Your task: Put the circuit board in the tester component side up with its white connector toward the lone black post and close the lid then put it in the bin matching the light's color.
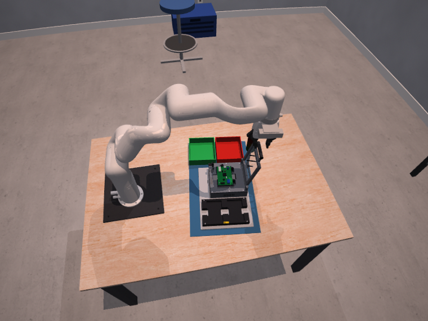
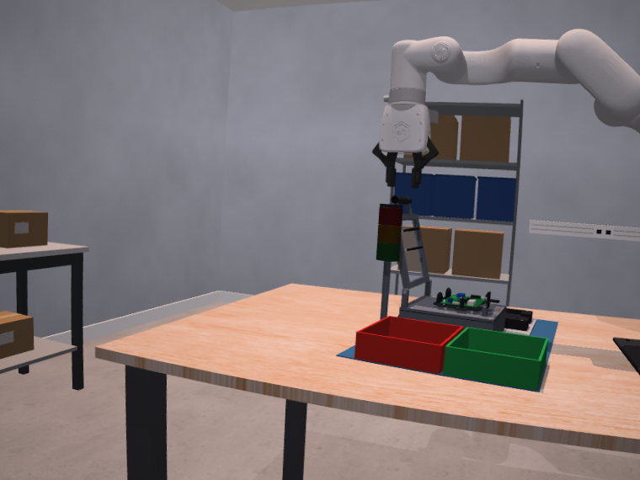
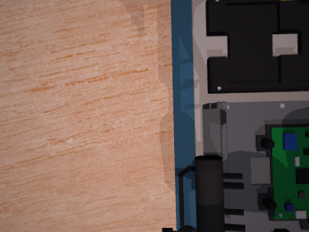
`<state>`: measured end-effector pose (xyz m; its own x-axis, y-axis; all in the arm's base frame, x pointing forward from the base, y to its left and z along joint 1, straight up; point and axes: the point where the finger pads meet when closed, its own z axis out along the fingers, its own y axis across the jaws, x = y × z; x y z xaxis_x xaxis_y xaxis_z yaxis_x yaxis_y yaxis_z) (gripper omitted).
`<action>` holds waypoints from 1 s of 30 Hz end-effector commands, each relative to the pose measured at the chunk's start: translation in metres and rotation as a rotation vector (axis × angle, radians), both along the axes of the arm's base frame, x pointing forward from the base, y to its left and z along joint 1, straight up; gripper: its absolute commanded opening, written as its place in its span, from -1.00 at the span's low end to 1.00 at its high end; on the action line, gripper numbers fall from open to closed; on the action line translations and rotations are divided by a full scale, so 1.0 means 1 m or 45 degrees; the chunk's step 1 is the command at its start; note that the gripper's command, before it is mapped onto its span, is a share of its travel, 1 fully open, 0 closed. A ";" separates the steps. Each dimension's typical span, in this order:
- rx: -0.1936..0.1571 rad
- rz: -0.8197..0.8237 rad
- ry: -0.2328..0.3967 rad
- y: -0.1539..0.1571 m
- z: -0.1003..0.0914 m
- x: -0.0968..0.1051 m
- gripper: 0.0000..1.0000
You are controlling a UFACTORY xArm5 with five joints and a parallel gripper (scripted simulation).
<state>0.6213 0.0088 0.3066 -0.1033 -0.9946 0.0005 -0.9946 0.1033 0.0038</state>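
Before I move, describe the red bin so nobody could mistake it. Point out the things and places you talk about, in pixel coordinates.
On the wooden table (image 1: pixel 293 207) (image 2: pixel 248 330), find the gray tester (image 1: pixel 228 194) (image 2: pixel 439 316). Beside it sit two open-topped bins. The red bin (image 1: pixel 228 149) (image 2: pixel 397 351) is the one nearer the signal light (image 2: pixel 389 232); its neighbor is green.

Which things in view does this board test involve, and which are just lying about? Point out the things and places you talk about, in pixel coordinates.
Part of the job:
- circuit board (image 1: pixel 224 175) (image 2: pixel 465 301) (image 3: pixel 289 180)
- tester (image 1: pixel 229 193) (image 2: pixel 450 317) (image 3: pixel 245 122)
- raised lid (image 1: pixel 254 174) (image 2: pixel 423 250)
- signal light (image 2: pixel 389 233)
- green bin (image 1: pixel 202 151) (image 2: pixel 494 364)
- red bin (image 1: pixel 228 149) (image 2: pixel 400 349)
- tray (image 1: pixel 213 212) (image 3: pixel 251 61)
- gripper (image 2: pixel 402 183)

Just around:
- blue stool (image 1: pixel 177 6)
- blue drawer unit (image 1: pixel 207 17)
- shelf rack (image 2: pixel 517 180)
- cardboard boxes (image 2: pixel 477 253)
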 end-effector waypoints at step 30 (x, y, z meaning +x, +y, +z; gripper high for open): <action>0.000 0.000 -0.006 0.000 -0.037 0.001 0.03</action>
<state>0.6213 0.0084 0.2688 -0.1033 -0.9946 0.0007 -0.9946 0.1033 0.0059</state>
